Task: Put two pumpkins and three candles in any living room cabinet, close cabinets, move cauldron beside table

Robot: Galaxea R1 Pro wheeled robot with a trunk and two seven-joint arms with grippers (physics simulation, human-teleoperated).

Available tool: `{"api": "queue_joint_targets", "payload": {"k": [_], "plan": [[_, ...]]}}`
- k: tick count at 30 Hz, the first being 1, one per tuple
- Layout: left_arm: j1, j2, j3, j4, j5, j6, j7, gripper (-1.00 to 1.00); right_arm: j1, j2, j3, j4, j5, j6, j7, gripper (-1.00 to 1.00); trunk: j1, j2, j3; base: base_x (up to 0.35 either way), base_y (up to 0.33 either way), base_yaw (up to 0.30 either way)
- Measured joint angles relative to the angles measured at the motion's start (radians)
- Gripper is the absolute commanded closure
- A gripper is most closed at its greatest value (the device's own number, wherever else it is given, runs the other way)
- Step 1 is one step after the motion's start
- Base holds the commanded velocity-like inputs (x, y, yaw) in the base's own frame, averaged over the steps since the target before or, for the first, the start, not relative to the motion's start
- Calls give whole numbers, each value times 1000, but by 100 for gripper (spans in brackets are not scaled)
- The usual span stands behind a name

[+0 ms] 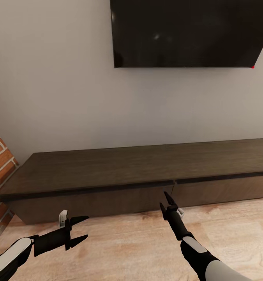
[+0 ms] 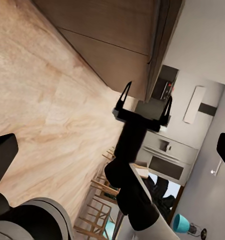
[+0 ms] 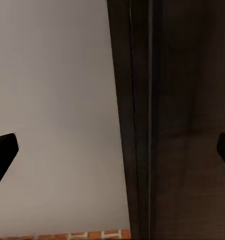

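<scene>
1. The cabinet (image 1: 147, 168) is seen running low along the wall under a dark screen (image 1: 186, 33), on a wood floor (image 1: 127, 249). Its fronts appear closed.
2. A seam between two drawer fronts is seen just above the right gripper (image 1: 167, 200), whose tips are held close to the front below the top's overhang. Contact cannot be made out.
3. The right gripper is spread wide, with nothing between its fingers, as shown in the left wrist view (image 2: 146, 101).
4. The left gripper (image 1: 81, 228) is likewise parted and empty, held over the floor, apart from the cabinet.
5. The cabinet is judged rigid and heavy; only a drawer front should move, sliding stiffly.
6. No handles are seen, so a hold would best be taken at the front's upper edge, under the overhang, or at the seam.
7. The smooth wood may be slippery, so a hooked fingertip is judged safer than a pinch.
</scene>
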Motion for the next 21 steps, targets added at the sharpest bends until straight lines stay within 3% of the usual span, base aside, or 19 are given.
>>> {"api": "queue_joint_targets", "payload": {"k": [10, 21], "plan": [[0, 1, 0, 0, 0, 0, 0, -100, 0, 1, -1, 1, 2, 31, 28, -100, 0, 0, 0, 8, 0, 0], [0, 2, 2, 0, 0, 0, 0, -100, 0, 2, -1, 1, 3, 30, 27, -100, 0, 0, 0, 159, -18, 0]]}}
